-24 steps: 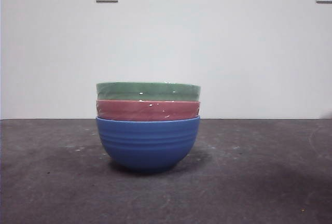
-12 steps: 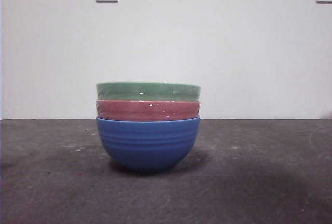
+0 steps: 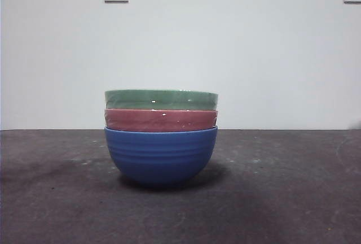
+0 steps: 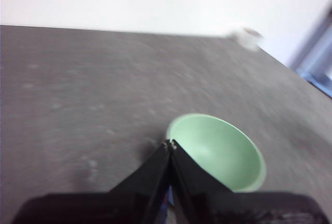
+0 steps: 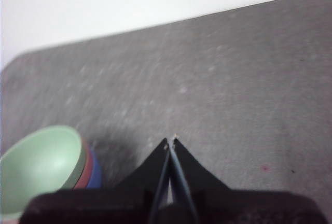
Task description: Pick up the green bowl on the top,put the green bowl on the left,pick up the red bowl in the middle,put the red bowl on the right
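Green bowl (image 3: 161, 99): center of frame, top of stack.
Red bowl (image 3: 161, 120): directly beneath, nested in blue bowl (image 3: 161, 156).
Left gripper (image 4: 169, 144): jaws pressed together, empty.
Right gripper (image 5: 170, 142): jaws together, empty.

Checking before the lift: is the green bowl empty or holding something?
Empty: the green bowl shows only its bare pale inside in both wrist views.

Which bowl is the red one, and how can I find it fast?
Look at the dark table: one stack of three bowls stands on it. The red bowl is nested in the middle, only a pinkish-red band showing. The green bowl sits above it and the blue bowl below.
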Action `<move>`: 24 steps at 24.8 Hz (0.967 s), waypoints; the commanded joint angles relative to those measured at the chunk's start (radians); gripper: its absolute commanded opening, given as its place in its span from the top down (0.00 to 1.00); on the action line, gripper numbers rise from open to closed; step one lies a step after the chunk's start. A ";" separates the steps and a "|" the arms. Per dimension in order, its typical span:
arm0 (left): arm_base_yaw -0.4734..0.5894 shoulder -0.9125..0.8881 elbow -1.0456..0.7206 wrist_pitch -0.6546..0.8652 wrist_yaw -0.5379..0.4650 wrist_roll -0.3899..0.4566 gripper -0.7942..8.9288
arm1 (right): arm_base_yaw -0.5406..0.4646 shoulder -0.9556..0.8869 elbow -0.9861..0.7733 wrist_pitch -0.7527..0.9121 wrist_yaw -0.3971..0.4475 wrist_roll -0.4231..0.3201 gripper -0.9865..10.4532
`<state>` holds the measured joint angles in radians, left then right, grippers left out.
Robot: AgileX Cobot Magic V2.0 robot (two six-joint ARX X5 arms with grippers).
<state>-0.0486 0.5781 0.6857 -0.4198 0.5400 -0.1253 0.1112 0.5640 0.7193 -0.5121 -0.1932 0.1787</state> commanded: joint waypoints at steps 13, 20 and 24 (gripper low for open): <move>-0.095 0.225 0.166 -0.222 0.088 0.236 0.51 | 0.001 0.207 0.140 -0.149 -0.183 -0.199 0.74; -0.317 0.444 0.287 -0.282 -0.005 0.325 0.50 | 0.003 0.222 0.140 -0.149 -0.201 -0.195 0.74; -0.496 0.634 0.438 -0.383 -0.213 0.438 0.50 | 0.003 0.230 0.140 -0.149 -0.201 -0.195 0.74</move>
<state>-0.5350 1.2007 1.1213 -0.8013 0.3405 0.2604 0.1120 0.7921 0.8562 -0.6643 -0.3923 -0.0120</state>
